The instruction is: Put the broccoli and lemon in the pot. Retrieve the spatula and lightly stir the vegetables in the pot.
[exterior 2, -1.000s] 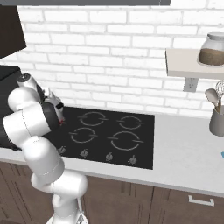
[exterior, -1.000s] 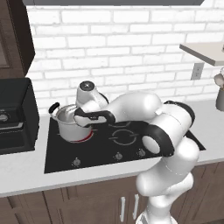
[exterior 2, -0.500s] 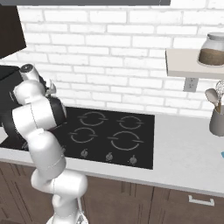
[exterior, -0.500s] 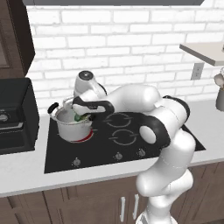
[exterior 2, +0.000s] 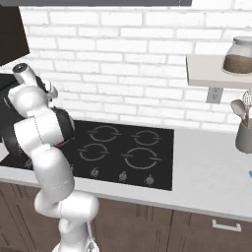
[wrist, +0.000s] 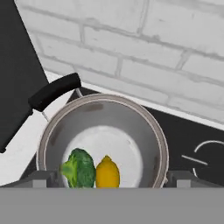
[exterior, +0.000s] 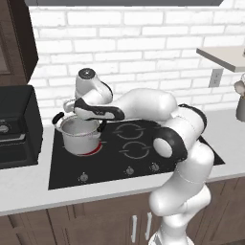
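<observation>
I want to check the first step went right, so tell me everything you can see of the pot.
The pot is round, shiny steel and lidless, with black side handles. It stands upright on the black cooktop's leftmost burner, beside the black oven. Inside, the broccoli and the lemon lie side by side on its floor. The open hand is just above it.

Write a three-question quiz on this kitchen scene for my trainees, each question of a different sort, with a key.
1. True or false: the small bright-green broccoli piece lies inside the round shiny steel pot.
2. Which sits beside the broccoli in the pot? A) a red tomato B) the yellow oval lemon C) a white egg
3. Fill in: the pot stands on the black glass ______.

Key: 1 true; 2 B; 3 cooktop.
</observation>
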Tool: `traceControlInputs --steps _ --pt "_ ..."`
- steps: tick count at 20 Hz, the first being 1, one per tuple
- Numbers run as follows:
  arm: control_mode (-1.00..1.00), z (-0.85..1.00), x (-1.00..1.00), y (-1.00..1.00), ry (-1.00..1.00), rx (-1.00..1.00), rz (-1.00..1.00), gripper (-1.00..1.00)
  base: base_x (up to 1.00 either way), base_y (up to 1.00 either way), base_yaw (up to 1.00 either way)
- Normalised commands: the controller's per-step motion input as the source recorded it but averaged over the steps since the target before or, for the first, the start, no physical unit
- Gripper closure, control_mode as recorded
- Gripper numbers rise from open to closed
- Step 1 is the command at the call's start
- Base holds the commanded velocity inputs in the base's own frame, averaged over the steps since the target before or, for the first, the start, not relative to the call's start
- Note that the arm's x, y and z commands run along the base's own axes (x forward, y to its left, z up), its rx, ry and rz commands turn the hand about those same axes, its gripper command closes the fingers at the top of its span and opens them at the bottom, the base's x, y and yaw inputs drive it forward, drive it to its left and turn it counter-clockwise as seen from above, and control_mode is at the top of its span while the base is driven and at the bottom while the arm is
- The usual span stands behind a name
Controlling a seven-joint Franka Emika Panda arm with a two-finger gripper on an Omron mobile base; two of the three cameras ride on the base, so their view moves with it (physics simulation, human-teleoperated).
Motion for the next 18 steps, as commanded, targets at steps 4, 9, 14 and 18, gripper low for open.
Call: traceControlInputs --steps 4,9,14,18 --pt "-1.0 0.66 -1.0 -0.93 -0.14 0.01 -0.14 -1.0 0.0 0.0 0.0" --pt "-1.0 0.17 -1.0 -1.0 -0.06 0.1 -0.14 -1.0 0.0 0.0 0.0" --pt "-1.0 0.0 -1.0 -1.0 0.01 0.16 -0.18 -1.0 0.0 0.0 0.0" --pt "-1.0 0.0 -0.99 -1.0 0.11 0.13 -0.2 -1.0 0.0 0.0 0.0"
